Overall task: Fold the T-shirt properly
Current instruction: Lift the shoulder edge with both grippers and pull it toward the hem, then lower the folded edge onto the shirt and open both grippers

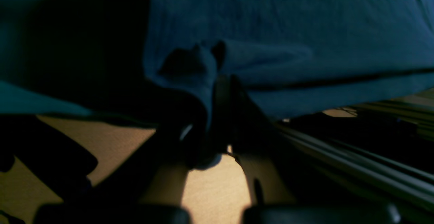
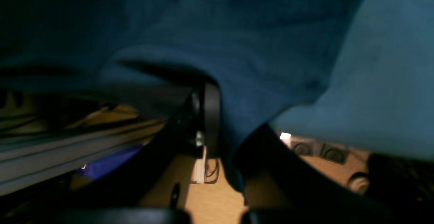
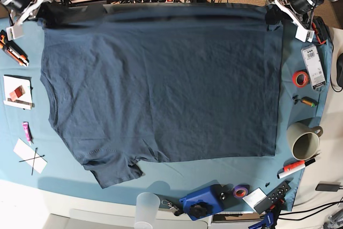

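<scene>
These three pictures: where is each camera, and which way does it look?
Base: overhead, looking straight down at the T-shirt spread on the table; both claws show at its far corners.
Left wrist: on the arm, looking along the left claw, shut on shirt fabric.
Right wrist: the same, along the right claw.
Shared: the T-shirt.

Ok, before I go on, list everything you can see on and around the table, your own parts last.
T-shirt: one, dark navy, spread flat across the table's middle.
Table cloth: one, teal, under everything.
Mug: one, cream, right edge.
Tape roll: one, red, right side.
Purple tape roll: one, front edge.
Remote: one, grey, right side.
Plastic cup: one, clear, front edge.
Pink marker: one, left side.
Left gripper: jaws shut on the T-shirt, far right corner.
Right gripper: jaws shut on the T-shirt, far left corner.
</scene>
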Controlling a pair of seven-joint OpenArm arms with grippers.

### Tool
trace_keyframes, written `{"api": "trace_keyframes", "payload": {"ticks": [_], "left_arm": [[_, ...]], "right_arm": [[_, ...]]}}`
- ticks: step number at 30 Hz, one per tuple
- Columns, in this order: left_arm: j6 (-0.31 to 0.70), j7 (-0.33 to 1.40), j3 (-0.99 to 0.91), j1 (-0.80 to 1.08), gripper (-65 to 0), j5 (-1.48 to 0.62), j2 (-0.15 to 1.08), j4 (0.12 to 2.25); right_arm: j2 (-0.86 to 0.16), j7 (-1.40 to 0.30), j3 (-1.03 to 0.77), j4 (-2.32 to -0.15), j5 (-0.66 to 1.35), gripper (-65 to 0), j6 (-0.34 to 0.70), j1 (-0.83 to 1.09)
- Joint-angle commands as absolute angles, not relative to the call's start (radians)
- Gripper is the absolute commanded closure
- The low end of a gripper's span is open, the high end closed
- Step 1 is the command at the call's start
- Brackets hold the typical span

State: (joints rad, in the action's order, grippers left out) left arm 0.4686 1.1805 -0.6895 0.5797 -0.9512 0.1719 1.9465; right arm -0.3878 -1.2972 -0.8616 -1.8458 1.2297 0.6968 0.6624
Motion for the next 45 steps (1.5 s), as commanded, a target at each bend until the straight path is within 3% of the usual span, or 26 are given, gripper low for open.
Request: {"api": "trace_keyframes", "payload": {"ticks": [1,8,15,21,27,32,45], "left_arm": [[0.473,1.155,-0.697,0.57,0.0,-0.961,0.181,1.963],[0.473,1.079,-0.696,0.473,0.0,-0.871,0.181,1.963],[0.472,1.014,-0.691,0.4,0.0,-0.762,0.184,1.961],[0.468,0.944,-0.557,0.347,0.0,-0.621,0.206,1.953],[0.4,0.904,-0.474,0.245,0.0,-0.41,0.218,1.936],[0.4,0.892,-0.454,0.162,0.0,-0.411,0.219,1.829],[0.401,0.881,-0.454,-0.101,0.0,-0.411,0.219,1.52]], "right_arm": [[-0.408,-1.271,-0.872,-1.857,1.235,0.0,0.698,0.658],[-0.408,-1.215,-0.86,-1.856,1.155,0.0,0.698,0.582],[-0.413,-1.122,-0.725,-1.796,1.005,0.0,0.698,0.484],[-0.413,-1.1,-0.658,-1.671,0.959,0.0,0.698,0.335],[-0.416,-1.093,-0.653,-1.556,0.918,0.0,0.698,0.193],[-0.431,-1.079,-0.612,-1.457,0.877,0.0,0.698,0.096],[-0.451,-0.853,-0.414,-1.198,0.631,0.0,0.698,-0.176]]}}
